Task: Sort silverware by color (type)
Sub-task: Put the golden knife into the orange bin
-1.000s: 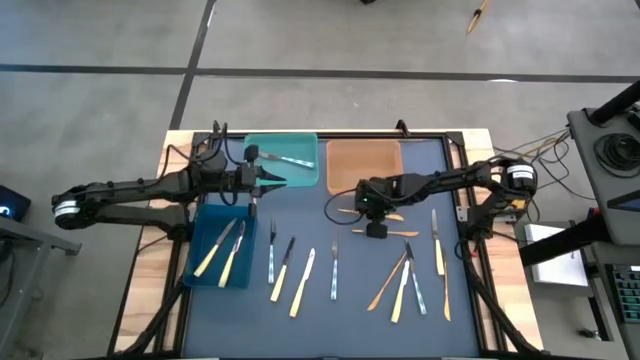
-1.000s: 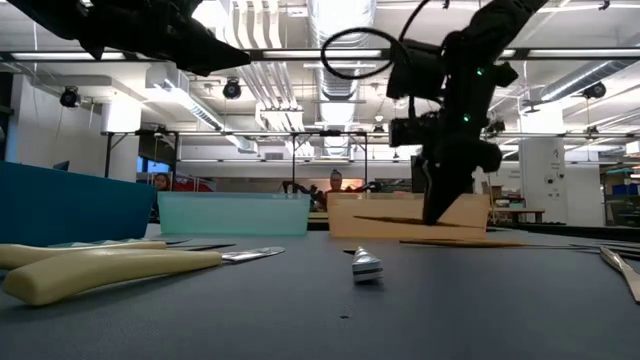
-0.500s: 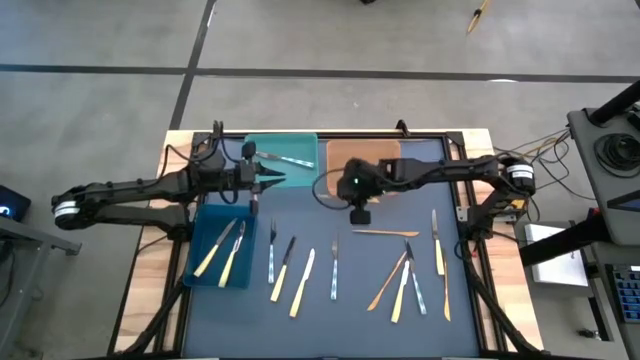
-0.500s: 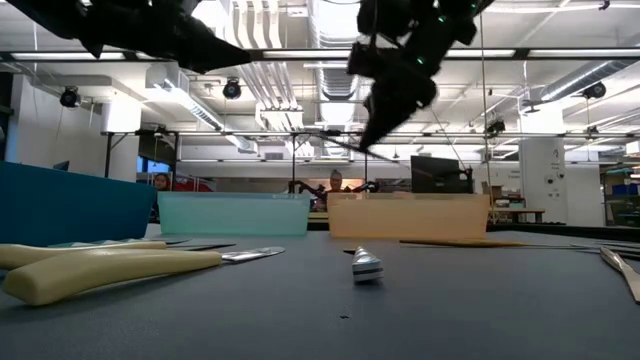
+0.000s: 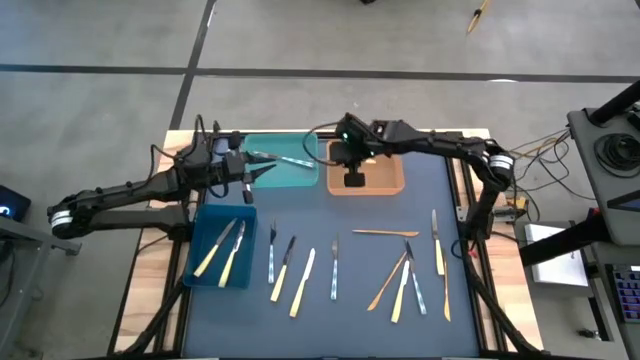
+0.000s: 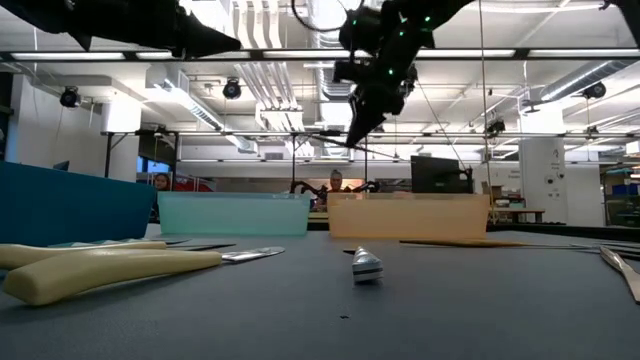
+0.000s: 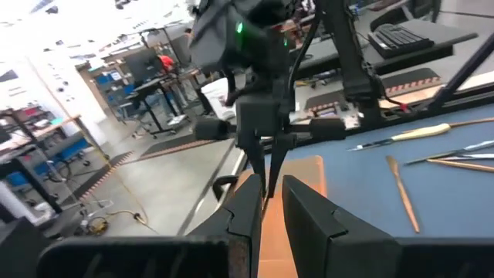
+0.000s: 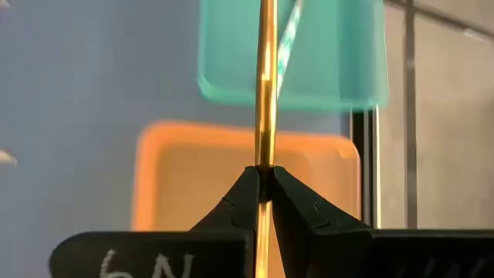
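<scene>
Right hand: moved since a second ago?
Yes. The right hand went from the dark mat up and left to above the orange bin.

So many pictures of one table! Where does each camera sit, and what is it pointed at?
High view: above the table, looking straight down; both arms show.
Low view: at tabletop height, looking across; arms overhead.
Left wrist view: on the left arm, facing the right end effector.
Right wrist view: on the right arm, over the orange bin; fingers pinch an orange-tan utensil.
Shared: the orange bin.
</scene>
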Controlling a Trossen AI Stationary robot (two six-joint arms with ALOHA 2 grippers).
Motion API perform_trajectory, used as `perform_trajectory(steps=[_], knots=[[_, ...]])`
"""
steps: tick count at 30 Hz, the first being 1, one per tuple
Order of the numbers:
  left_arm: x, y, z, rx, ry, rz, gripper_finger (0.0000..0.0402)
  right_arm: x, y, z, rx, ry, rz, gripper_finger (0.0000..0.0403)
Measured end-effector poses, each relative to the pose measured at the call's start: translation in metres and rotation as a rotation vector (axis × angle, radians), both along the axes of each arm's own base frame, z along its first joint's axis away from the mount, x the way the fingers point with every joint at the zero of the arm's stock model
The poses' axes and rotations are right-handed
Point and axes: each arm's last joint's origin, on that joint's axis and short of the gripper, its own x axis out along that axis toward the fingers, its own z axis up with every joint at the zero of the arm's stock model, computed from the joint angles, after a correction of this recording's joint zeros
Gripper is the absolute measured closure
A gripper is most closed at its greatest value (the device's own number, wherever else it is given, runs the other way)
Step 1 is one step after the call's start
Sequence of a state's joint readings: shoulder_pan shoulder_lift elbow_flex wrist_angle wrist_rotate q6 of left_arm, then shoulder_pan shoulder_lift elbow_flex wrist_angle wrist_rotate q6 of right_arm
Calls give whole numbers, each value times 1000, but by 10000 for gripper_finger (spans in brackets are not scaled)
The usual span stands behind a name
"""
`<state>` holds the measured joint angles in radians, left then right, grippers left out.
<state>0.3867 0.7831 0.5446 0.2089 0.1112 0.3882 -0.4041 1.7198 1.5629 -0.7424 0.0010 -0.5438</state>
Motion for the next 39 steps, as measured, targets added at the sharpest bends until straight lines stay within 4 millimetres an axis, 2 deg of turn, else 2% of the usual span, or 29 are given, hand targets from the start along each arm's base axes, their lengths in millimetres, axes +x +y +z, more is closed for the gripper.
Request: perform_trajectory(steps=[8,14,28,39], knots=[[-9,11,1,0,-2,78,365,-28,-50,-24,84,225,-72,390],[-11,17,1,-8,1,114,365,-39,-70,-33,181,218,-96,390],[-16,14,7,-71,-65,114,365,-36,-69,-37,222,192,-171,390],[-16,15,6,-114,-79,114,365,-38,-67,-69,220,174,-176,390]])
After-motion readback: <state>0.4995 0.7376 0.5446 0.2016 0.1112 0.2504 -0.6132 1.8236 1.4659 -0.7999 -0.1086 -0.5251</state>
